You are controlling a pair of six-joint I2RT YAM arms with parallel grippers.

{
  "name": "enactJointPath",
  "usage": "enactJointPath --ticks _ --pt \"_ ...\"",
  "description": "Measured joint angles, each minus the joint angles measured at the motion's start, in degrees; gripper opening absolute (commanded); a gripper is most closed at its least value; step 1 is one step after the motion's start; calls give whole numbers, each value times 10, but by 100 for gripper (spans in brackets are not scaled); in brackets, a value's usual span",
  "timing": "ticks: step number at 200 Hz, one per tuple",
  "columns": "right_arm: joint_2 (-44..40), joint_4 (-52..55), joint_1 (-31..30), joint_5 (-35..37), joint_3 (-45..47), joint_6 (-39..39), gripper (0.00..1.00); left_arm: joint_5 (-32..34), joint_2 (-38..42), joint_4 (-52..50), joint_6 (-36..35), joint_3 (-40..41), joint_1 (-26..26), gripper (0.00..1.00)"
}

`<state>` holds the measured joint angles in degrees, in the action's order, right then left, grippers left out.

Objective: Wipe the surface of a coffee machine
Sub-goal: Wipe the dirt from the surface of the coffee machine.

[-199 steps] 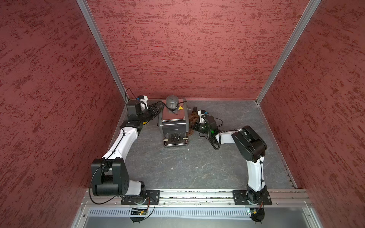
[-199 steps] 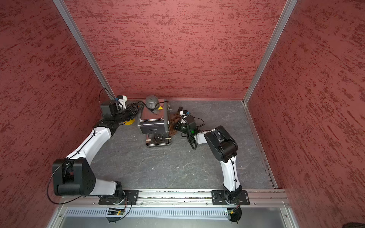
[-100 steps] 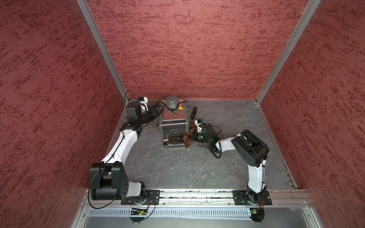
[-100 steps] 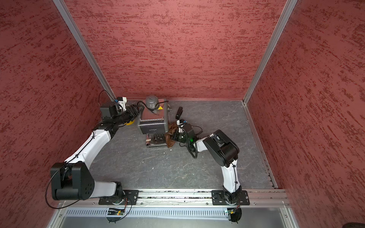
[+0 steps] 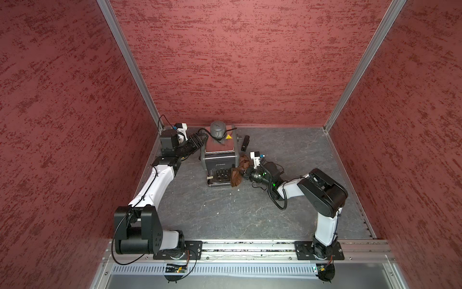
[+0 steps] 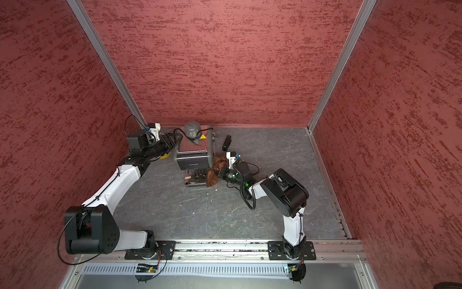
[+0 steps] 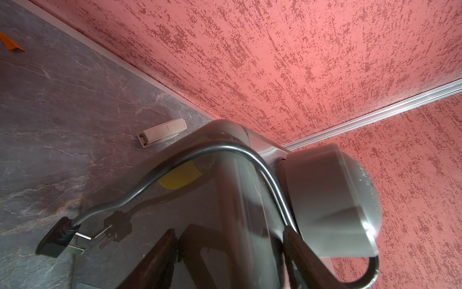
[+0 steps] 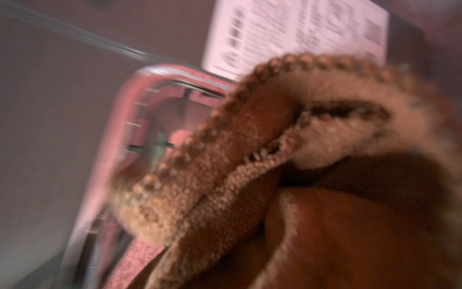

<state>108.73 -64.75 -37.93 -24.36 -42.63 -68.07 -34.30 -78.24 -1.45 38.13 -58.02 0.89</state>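
The coffee machine (image 5: pixel 220 152) stands at the back of the floor, with a grey domed cap (image 5: pixel 218 129), a yellow sticker (image 5: pixel 228 136) and a steel drip tray (image 5: pixel 218 178). My left gripper (image 5: pixel 201 138) straddles its upper rear left edge. In the left wrist view one of its fingers (image 7: pixel 160 257) touches the mirror-like side wall and the other lies on top beside the black cord (image 7: pixel 270 175) and the cap (image 7: pixel 332 200). My right gripper (image 5: pixel 244 172) is shut on a brown cloth (image 5: pixel 236 175). The cloth (image 8: pixel 275 175) hangs against the drip tray's right end (image 8: pixel 150 105).
A small black stapler-like object (image 5: pixel 245 143) lies on the floor right of the machine. The cord's plug (image 7: pixel 57 240) hangs beside the machine's side wall. A yellow bucket (image 6: pixel 163 156) shows under my left arm. The red back wall (image 5: pixel 225 75) is close behind the machine.
My right gripper has carried the cloth from the machine's right side forward to the drip tray. The left gripper has stayed at the machine's rear corner.
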Motion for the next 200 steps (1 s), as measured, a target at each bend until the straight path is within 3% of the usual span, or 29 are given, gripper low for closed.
enactJointPath --ticks 49,103,200 --pt "-2 -60 -3 0 2 -57 0 -1 7 -7 0 3 0 67" --pt "54 -126 -30 3 -13 -106 0 -1 13 -7 0 8 -1 67" --pt "117 -187 -63 43 -61 -143 0 -2 14 -6 0 10 -2 67"
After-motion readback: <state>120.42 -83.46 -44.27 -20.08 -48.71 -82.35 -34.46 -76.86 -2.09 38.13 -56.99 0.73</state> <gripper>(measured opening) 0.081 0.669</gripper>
